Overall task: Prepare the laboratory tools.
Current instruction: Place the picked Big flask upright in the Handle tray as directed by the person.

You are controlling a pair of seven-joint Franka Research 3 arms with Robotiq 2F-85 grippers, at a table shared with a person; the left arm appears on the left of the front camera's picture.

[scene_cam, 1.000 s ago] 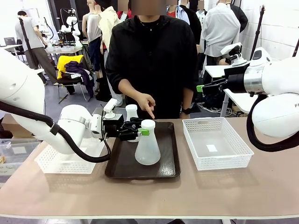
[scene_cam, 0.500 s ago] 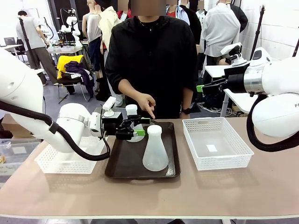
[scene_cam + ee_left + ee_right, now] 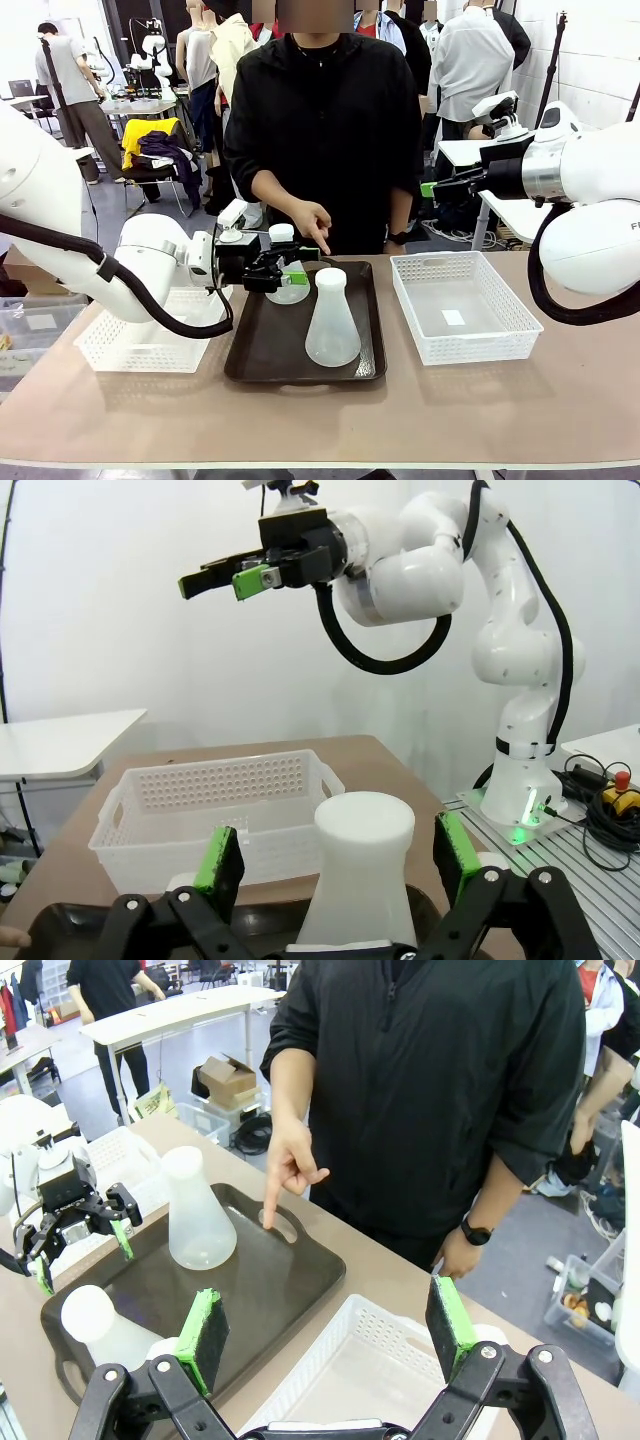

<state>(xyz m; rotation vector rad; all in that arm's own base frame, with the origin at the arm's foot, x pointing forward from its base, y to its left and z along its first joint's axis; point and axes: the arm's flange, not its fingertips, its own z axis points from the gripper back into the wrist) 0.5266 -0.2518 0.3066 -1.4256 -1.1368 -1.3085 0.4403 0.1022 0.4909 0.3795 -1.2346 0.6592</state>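
Released a moment ago, the near flask (image 3: pixel 332 318) stands upright on the brown tray (image 3: pixel 262 362); the left gripper (image 3: pixel 283 268) has drawn back, jaws wide, beside the far flask (image 3: pixel 285 266). Retreat level, avoiding a knock. Right gripper (image 3: pixel 428 189) hangs high, open.

You have a dark brown rectangular plastic tray (image 3: pixel 262 355) with handle cut-outs at the centre of the front view, on the beige tabletop (image 3: pixel 470 410). Right of it sits a white lattice-walled rectangular basket (image 3: pixel 465 305); another white lattice basket (image 3: pixel 130 345) lies at left. A person in a black jacket (image 3: pixel 330 120) fills upper centre.
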